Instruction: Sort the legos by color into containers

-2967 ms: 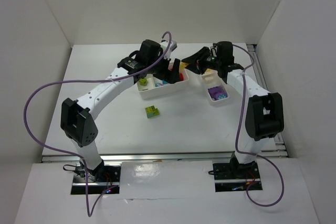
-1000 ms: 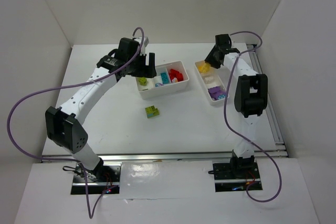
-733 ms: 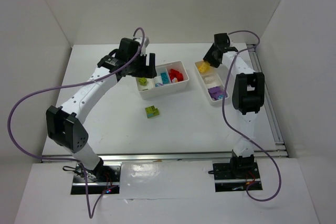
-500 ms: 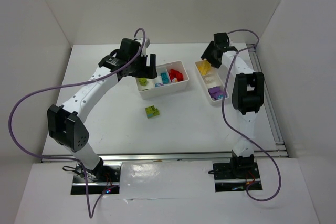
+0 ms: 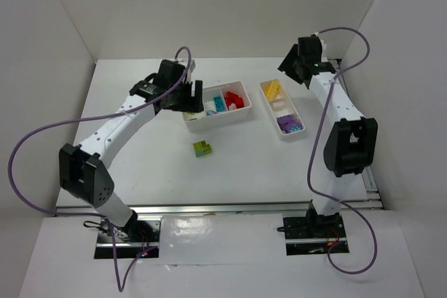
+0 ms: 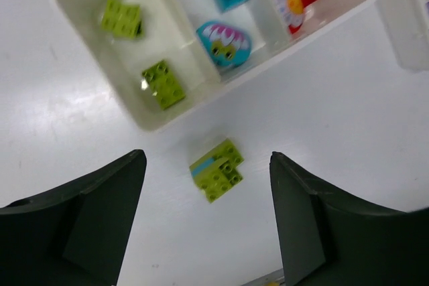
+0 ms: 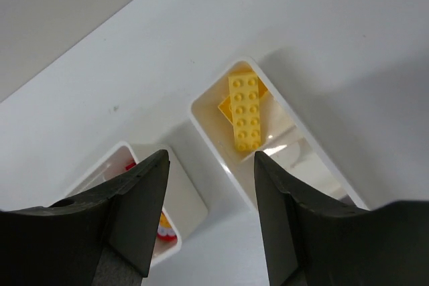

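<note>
No readable words, numbers, brands or signs in any view. Only printing seen: coloured picture on teal rounded brick (image 6: 223, 41), white-and-orange patch on red brick (image 6: 289, 5), both inside wide tray (image 6: 268, 57). No letters made out on either.
</note>
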### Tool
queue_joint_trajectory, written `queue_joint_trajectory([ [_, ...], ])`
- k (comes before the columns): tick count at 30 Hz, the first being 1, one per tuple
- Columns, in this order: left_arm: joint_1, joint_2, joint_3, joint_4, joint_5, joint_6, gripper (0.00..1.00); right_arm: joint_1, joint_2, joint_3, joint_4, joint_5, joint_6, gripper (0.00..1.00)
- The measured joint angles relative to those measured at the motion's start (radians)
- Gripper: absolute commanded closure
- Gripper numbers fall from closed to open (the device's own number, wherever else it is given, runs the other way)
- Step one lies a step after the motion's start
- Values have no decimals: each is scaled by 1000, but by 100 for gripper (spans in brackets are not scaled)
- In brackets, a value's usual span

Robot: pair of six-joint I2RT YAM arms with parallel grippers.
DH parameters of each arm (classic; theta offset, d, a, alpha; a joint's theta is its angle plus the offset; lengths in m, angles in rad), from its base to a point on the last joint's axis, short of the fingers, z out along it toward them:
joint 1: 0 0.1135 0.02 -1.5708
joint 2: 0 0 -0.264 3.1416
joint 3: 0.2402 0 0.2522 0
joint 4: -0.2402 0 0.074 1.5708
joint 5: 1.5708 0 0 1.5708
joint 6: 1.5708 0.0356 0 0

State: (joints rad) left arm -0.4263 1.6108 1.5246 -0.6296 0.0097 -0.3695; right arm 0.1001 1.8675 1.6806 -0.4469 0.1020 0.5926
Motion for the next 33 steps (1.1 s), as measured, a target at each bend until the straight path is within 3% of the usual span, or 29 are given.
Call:
queue_joint_trajectory([
  [4, -35, -111, -195, -45, -67, -50, 17, -1, -159, -135, 13, 18, -7, 34],
  [7, -98, -156, -306, -89, -76, -120, 7, -7, -225, -224, 13, 17, -11, 30],
  [10, -167, -138, -352, -95, -78, -187, 10, -8, -227, -270, 8, 8, -11, 28],
  [14, -256, -70, -358, -73, -148, -188, 12, -8, -225, -288, -11, -8, -11, 27],
  [17, -301, -20, -358, -50, -211, -135, 7, -8, -228, -288, -11, -11, -12, 27],
  [28, -269, 117, -305, 47, -292, 68, 5, -8, -230, -288, -14, -31, -15, 27],
  [33, -269, 163, -291, 73, -214, 115, 26, -8, -230, -288, -20, -36, -19, 27],
])
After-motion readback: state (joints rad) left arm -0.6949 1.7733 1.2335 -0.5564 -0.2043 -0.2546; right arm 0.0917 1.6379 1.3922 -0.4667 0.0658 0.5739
